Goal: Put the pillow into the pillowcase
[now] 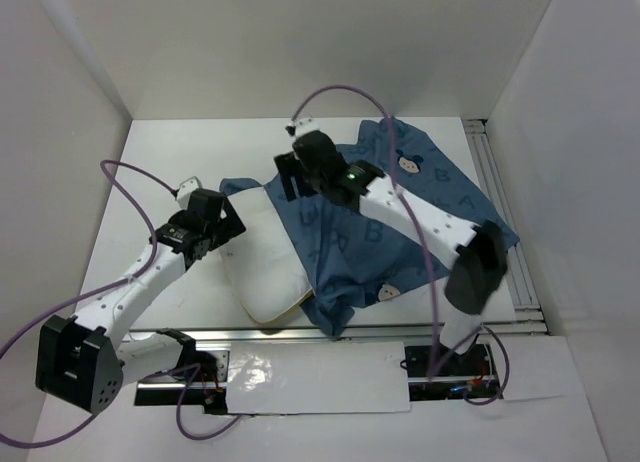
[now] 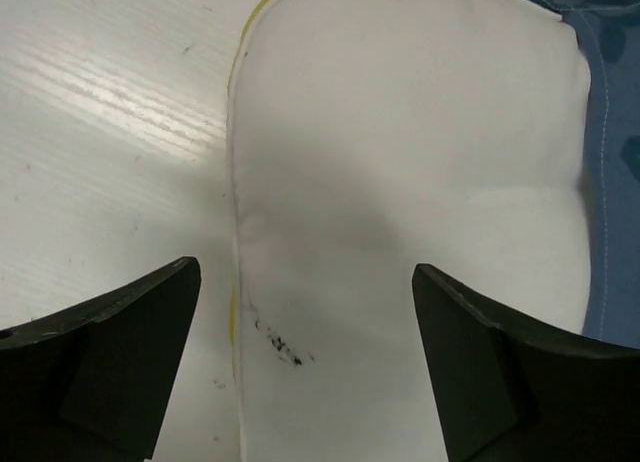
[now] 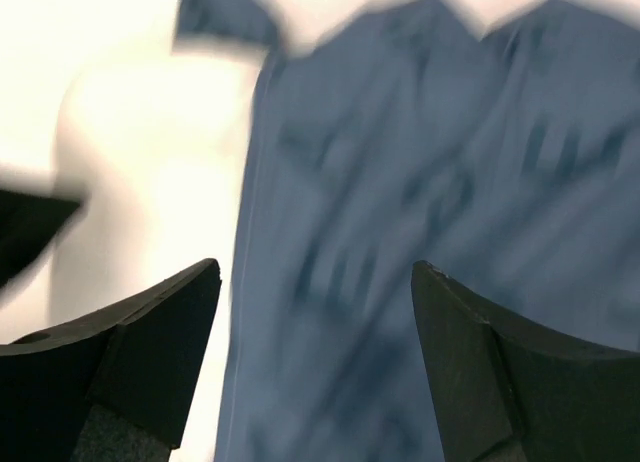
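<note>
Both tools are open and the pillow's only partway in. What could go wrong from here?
1. Neither the left tool nor the right tool holds the pillowcase, so pushing the pillow may just drag the loose cloth across the table.
2. The left tool straddles the pillow's edge, half over bare table; closing there could catch only the seam and slip.
3. The right arm's purple cable crosses above the pillowcase and might snag it.

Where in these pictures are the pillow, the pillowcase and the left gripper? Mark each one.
pillow (image 1: 262,262), top view, middle of its white face.
pillowcase (image 1: 345,257), top view, printed blue cloth beside the pillow.
left gripper (image 2: 305,270), left wrist view, midway between its open fingertips.
</note>
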Controlling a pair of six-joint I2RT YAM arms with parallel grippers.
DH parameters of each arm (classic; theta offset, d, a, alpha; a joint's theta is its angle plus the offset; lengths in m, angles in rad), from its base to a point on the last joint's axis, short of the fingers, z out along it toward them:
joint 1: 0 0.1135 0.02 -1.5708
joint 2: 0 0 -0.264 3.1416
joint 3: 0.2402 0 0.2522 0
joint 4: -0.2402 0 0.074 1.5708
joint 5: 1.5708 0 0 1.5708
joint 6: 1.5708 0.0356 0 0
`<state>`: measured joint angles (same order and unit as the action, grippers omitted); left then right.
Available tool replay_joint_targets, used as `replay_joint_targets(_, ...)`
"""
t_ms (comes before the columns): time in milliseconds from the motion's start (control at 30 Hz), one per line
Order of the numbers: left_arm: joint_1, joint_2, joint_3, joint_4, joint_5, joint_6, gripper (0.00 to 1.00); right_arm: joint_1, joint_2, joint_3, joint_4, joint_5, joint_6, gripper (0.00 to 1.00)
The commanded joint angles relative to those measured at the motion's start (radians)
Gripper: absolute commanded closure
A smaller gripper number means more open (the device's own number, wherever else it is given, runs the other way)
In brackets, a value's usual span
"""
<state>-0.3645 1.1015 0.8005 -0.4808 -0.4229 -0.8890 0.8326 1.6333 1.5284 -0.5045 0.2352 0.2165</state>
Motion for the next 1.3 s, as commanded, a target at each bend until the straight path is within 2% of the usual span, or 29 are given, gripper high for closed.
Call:
replay_joint_targets(0,0.068,0.04,0.016,0.132,0.189,0.131,0.0,-0.01,0.246,0.217,-0.016,0.108,-0.076,0.19)
replay_joint_targets(33,0.078,0.055,0.006,0.16,0.222,0.145,0.0,-0.01,0.302,0.334,-0.029,0.095,-0.107,0.19)
replay_joint_targets(100,0.09,0.064,-0.027,0.239,0.301,0.177,0.0,-0.001,0.458,0.447,-0.052,0.073,-0.158,0.23)
replay_joint_targets(133,0.09,0.064,-0.04,0.261,0.317,0.186,0.0,-0.001,0.505,0.548,-0.069,0.061,-0.173,0.24)
replay_joint_targets(267,0.099,0.098,-0.093,0.335,0.364,0.197,0.0,-0.001,0.713,0.776,-0.14,0.088,-0.186,0.26)
replay_joint_targets(333,0.099,0.127,-0.112,0.344,0.374,0.206,0.0,-0.01,0.776,0.794,-0.14,0.099,-0.21,0.26)
replay_joint_targets(367,0.108,0.138,-0.112,0.353,0.374,0.206,0.03,-0.019,0.787,0.794,-0.128,0.117,-0.21,0.28)
replay_joint_targets(433,0.108,0.167,-0.121,0.364,0.383,0.216,0.15,-0.029,0.806,0.783,-0.127,0.189,-0.183,0.45)
replay_joint_targets(467,0.108,0.176,-0.121,0.39,0.397,0.216,0.21,-0.029,0.806,0.764,-0.127,0.213,-0.174,0.6)
replay_joint_targets(500,0.108,0.193,-0.133,0.404,0.409,0.228,0.3,-0.038,0.792,0.751,-0.114,0.237,-0.174,0.65)
replay_joint_targets(533,0.108,0.202,-0.133,0.416,0.409,0.228,0.35,-0.038,0.792,0.737,-0.114,0.248,-0.174,0.69)
replay_joint_targets(567,0.108,0.211,-0.133,0.429,0.424,0.242,0.44,-0.038,0.775,0.725,-0.1,0.262,-0.16,0.81)
replay_joint_targets(600,0.099,0.221,-0.133,0.455,0.434,0.264,0.59,-0.038,0.775,0.716,-0.1,0.272,-0.16,0.91)
replay_joint_targets(633,0.099,0.221,-0.133,0.464,0.449,0.274,1.0,-0.038,0.751,0.716,-0.088,0.273,-0.16,0.98)
replay_joint_targets(700,0.078,0.233,-0.124,0.508,0.467,0.329,1.0,-0.027,0.731,0.716,-0.068,0.273,-0.179,1.0)
replay_joint_targets(800,0.035,0.18,-0.138,0.576,0.423,0.375,1.0,-0.009,0.703,0.748,-0.058,0.159,-0.19,1.0)
replay_joint_targets(833,0.006,0.155,-0.147,0.599,0.385,0.399,1.0,-0.009,0.673,0.759,-0.058,0.082,-0.2,1.0)
replay_joint_targets(1033,-0.039,-0.046,-0.225,0.824,0.412,0.496,1.0,0.029,0.502,0.661,0.007,-0.209,-0.19,1.0)
replay_joint_targets(1167,-0.057,-0.152,-0.216,0.854,0.443,0.579,1.0,0.039,0.387,0.636,0.008,-0.429,-0.19,1.0)
replay_joint_targets(1233,-0.07,-0.205,-0.216,0.854,0.452,0.604,1.0,0.062,0.358,0.624,-0.022,-0.476,-0.19,1.0)
replay_joint_targets(1267,-0.079,-0.227,-0.225,0.907,0.478,0.622,1.0,0.062,0.343,0.624,-0.022,-0.496,-0.19,1.0)
